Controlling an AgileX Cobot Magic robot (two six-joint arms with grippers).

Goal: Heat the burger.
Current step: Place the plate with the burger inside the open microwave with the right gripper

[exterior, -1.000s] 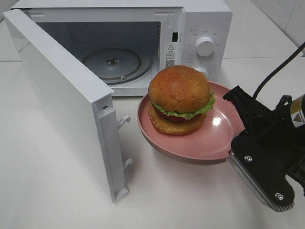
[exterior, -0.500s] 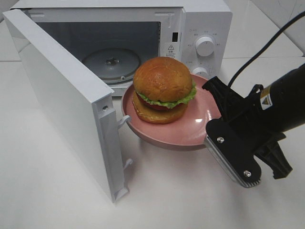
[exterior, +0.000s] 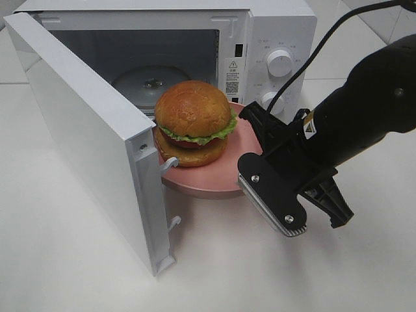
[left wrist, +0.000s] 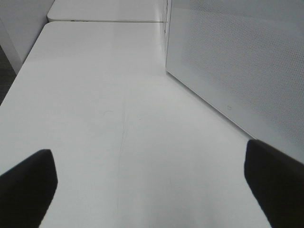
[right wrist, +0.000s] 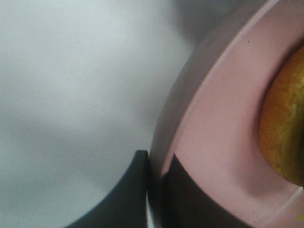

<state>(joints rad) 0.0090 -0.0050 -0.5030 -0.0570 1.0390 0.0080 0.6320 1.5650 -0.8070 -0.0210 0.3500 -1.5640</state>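
Burger (exterior: 193,123), golden-domed, lettuce-edged, on plate (exterior: 209,179)

The right arm (exterior: 370,97) is a thick, rounded limb in matte black. A small yellow-and-white label (exterior: 311,127) sits on the end nearer the microwave (exterior: 279,26), its print too small to read. A thin black cable (exterior: 305,60) arcs above the arm toward the microwave's knobs.

The right gripper (exterior: 246,148) is black as well. One finger is a flat plate with two bright screws (exterior: 255,178) and a silver ribbed strip (exterior: 263,209) along the edge farther from the microwave, and a black angular bracket (exterior: 331,201) juts out behind it.

Of the left gripper (left wrist: 152,185) only two fingertips (left wrist: 26,185) show: dark, blunt and blurred.
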